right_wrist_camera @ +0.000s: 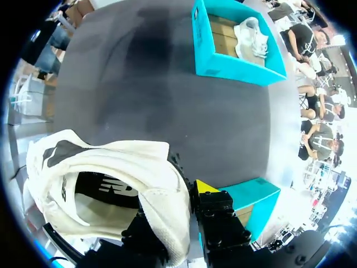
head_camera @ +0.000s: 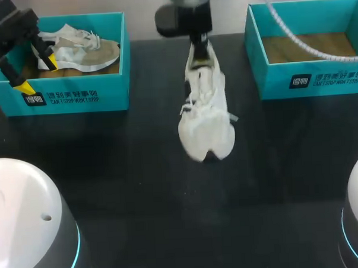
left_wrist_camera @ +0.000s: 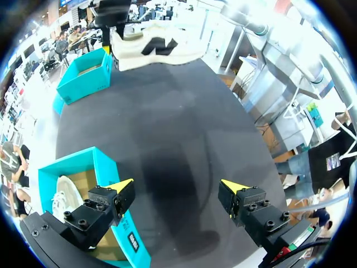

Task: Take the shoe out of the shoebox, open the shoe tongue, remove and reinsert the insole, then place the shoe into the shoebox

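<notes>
My right fingers clamp the white shoe by its heel over the desk; my left fingers hang wide open, holding nothing, above the left box.

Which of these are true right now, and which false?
1. The right gripper grips the shoe at its heel. True.
2. The left gripper is shut on something. False: it is open and empty, by the left box.
3. The left box holds a second shoe. True.
4. The gripped shoe is inside the right box. False: it is over the table, between the boxes.
</notes>
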